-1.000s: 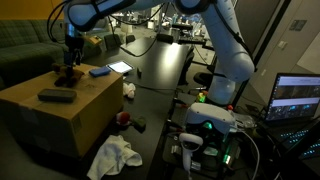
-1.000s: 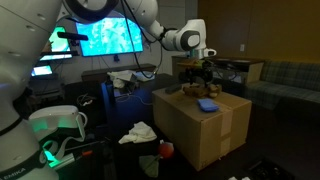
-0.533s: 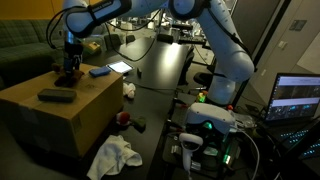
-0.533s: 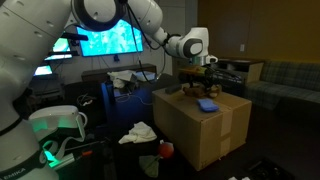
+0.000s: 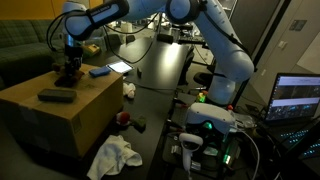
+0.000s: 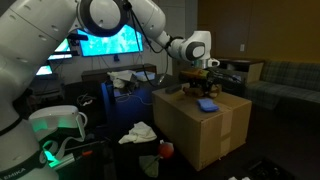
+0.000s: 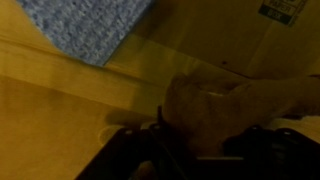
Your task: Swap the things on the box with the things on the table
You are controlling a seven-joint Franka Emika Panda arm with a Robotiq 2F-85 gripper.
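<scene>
Wrist view, dim and blurred: one long dark brown plush-like object lies on the brown cardboard box top (image 7: 60, 110), between the dark fingers (image 7: 130, 160) of the gripper, which enter from the bottom edge. Whether the fingers grip the object or only stand on either side of it cannot be told. One blue cloth-like pad (image 7: 85, 25) lies at the upper left of this view, apart from the plush-like object. In both exterior views the white robot arm (image 5: 215, 45) reaches over to one large cardboard box (image 5: 55, 125), with the gripper (image 5: 68, 70) low over the box's far part. In an exterior view three things can be counted on the box: one flat black rectangular object (image 5: 57, 95) on the near part, the dark brown plush-like object under the gripper, and the blue pad (image 5: 99, 71) on the right. On the dark table (image 5: 160, 75), to the right of the box and nearer, lie one crumpled white cloth (image 5: 113, 155) and one small red object (image 5: 123, 117), the two well apart. In an exterior view from the opposite side the gripper (image 6: 197, 84) hangs over the box (image 6: 205, 135), the blue pad (image 6: 207, 104) lies just beside it, and the white cloth (image 6: 137, 132) and red object (image 6: 166, 149) lie left of the box.
</scene>
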